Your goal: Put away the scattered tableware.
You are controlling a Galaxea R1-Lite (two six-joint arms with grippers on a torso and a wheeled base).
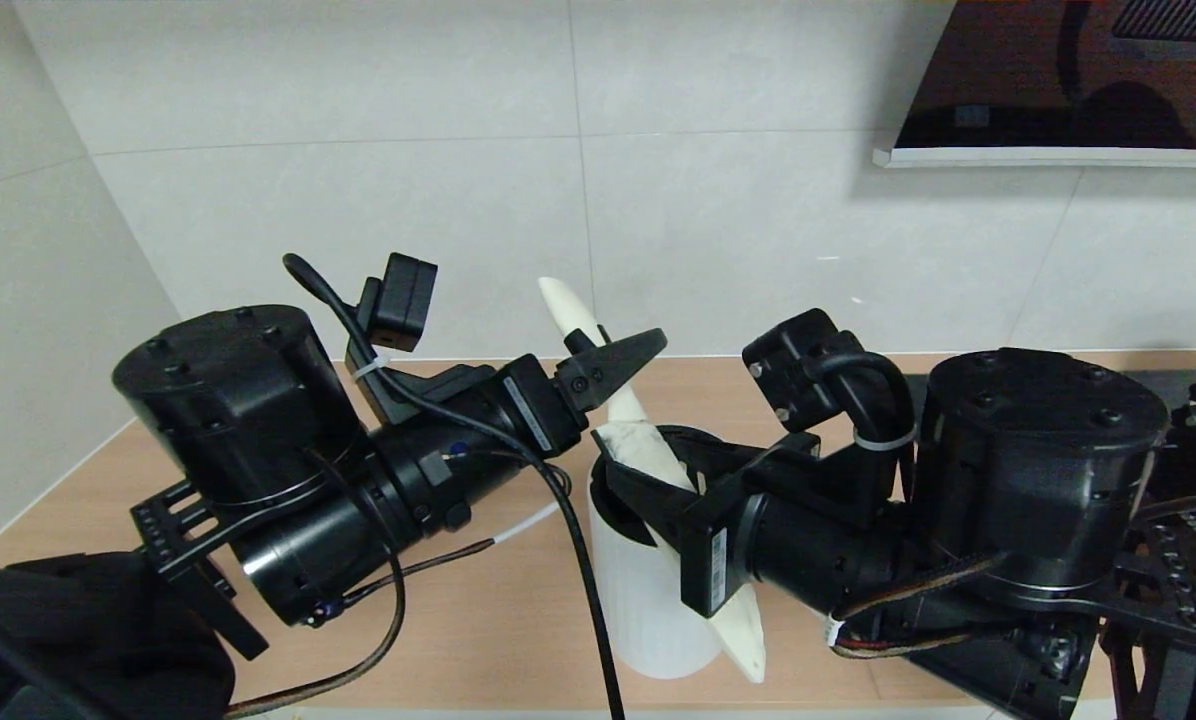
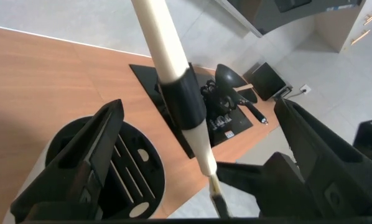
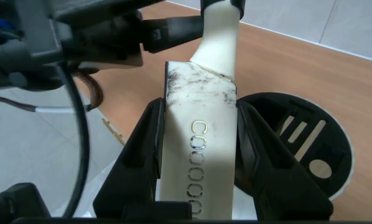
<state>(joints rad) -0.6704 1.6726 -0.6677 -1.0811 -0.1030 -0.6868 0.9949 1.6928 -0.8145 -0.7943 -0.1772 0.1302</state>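
- Wooden counter (image 1: pixel 478 640) lies below you.
- Your right gripper (image 1: pixel 638 470) is clamped on the flat blade of the white knife (image 1: pixel 636 425), which is slanted close to the utensil holder (image 1: pixel 648 610).
- Your left gripper (image 2: pixel 198 109) stands spread around the handle.
- The knife is probably light, stiff and smooth; take the handle firmly.

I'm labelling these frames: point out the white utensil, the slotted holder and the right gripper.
white utensil (image 1: pixel 566 300), head view, its upper end.
slotted holder (image 1: pixel 648 610), head view, its white wall.
right gripper (image 3: pixel 199 107), right wrist view, midway between its fingertips.
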